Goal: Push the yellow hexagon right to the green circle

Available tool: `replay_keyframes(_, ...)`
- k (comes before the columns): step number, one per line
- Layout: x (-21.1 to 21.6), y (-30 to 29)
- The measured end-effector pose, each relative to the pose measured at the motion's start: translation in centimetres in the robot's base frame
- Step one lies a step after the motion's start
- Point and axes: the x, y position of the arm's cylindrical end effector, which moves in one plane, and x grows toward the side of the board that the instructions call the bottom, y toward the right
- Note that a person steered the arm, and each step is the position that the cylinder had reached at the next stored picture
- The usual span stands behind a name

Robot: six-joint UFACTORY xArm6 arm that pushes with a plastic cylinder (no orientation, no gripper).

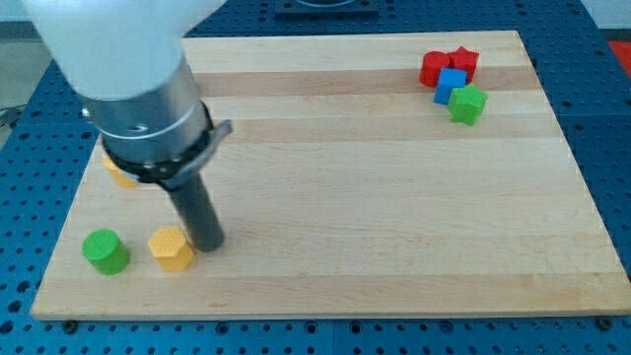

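The yellow hexagon (pixel 172 248) lies near the board's bottom left. The green circle (pixel 105 250), a short cylinder, stands a little to its left, with a small gap between them. My tip (pixel 208 244) rests on the board right beside the hexagon's right side, touching or almost touching it. The arm's wide grey body (pixel 148 108) hangs over the board's left part and hides what lies under it.
Another yellow block (pixel 120 175) peeks out under the arm near the left edge. At the view's top right sit a red block (pixel 434 69), a red star-like block (pixel 463 61), a blue cube (pixel 451 85) and a green star-like block (pixel 468 104). The wooden board (pixel 375 197) ends close below the hexagon.
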Motion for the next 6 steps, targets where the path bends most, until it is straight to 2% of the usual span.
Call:
replay_keyframes(1, 1.0, 2.6)
replay_keyframes(2, 1.0, 2.1)
replay_keyframes(4, 1.0, -2.1)
replay_keyframes(6, 1.0, -3.6)
